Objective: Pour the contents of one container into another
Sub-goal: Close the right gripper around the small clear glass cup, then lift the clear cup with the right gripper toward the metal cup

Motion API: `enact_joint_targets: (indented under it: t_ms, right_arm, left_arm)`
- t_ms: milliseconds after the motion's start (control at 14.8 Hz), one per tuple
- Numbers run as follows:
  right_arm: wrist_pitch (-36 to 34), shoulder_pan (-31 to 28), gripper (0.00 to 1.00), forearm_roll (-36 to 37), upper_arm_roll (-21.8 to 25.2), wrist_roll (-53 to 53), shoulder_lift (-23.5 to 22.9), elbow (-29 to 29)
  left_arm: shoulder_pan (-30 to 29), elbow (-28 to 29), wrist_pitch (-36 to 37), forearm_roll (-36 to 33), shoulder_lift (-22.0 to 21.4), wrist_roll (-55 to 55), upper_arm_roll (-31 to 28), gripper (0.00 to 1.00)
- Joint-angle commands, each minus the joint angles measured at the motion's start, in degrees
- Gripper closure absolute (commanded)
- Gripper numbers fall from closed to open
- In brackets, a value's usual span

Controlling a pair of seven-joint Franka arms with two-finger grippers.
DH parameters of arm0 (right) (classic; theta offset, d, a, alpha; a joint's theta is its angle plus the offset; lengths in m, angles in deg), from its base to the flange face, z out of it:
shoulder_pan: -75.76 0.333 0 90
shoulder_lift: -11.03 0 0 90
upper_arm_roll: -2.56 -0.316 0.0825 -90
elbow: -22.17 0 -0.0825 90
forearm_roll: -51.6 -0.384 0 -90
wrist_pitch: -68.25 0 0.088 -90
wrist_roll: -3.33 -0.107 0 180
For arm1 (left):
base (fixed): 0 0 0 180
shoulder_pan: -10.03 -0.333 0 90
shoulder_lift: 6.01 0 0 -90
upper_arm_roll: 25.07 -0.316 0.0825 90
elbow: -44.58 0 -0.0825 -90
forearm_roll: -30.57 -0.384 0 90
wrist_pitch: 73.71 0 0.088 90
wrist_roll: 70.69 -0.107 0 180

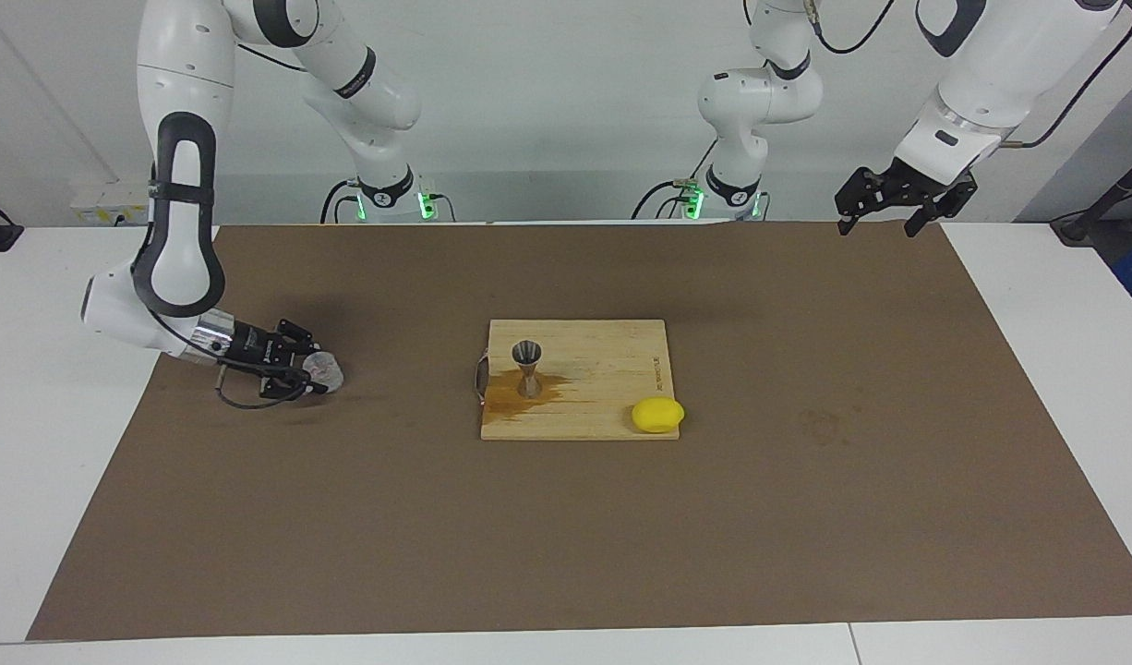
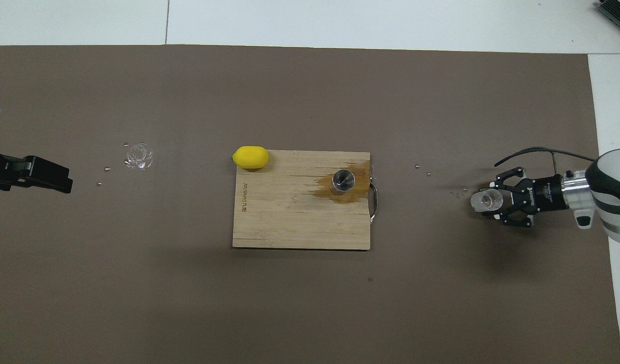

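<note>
The clear glass tumbler (image 1: 327, 371) (image 2: 485, 200) is low at the brown mat near the right arm's end of the table. My right gripper (image 1: 313, 371) (image 2: 492, 201) reaches in sideways and is closing on it, one finger on each side. I cannot tell whether the glass rests on the mat. The silver hourglass jigger (image 1: 527, 366) (image 2: 343, 180) stands upright on the wooden board (image 1: 594, 406) (image 2: 290, 217), in a brown spill. My left gripper (image 1: 891, 208) (image 2: 62, 179) waits open in the air over the left arm's end of the mat.
A yellow lemon (image 1: 657, 415) (image 2: 250, 157) lies at the board's corner toward the left arm's end. A wet ring mark (image 1: 819, 425) (image 2: 138, 155) and a few droplets (image 2: 422, 169) dot the mat. The board has a metal handle (image 2: 374, 202).
</note>
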Motion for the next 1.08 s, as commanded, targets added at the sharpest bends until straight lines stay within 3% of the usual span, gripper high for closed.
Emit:
enact_joint_targets:
  t_ms: [0,405,811,1014]
  right_arm:
    - [1.05,-0.26,0.98,-1.68,-0.29,1.0,1.67,-1.75]
    - [1.14,0.43,1.0,-1.59,-0.56,-1.54,3.68,-1.04]
    - [1.49,8.95,1.0,-1.42,-0.38,-14.89,9.83,-1.05]
    - [4.91,12.73,1.0,-1.16,-0.38,-21.74,11.86,-0.61]
  left_arm:
    - [0.06,1.38,0.42,0.51,-1.56,0.67,-0.08,0.0]
    - [0.06,1.38,0.42,0.51,-1.56,0.67,-0.08,0.0]
    - [0.06,1.38,0.42,0.51,-1.56,0.67,-0.08,0.0]
    - [0.06,1.38,0.42,0.51,-1.56,0.67,-0.08,0.0]
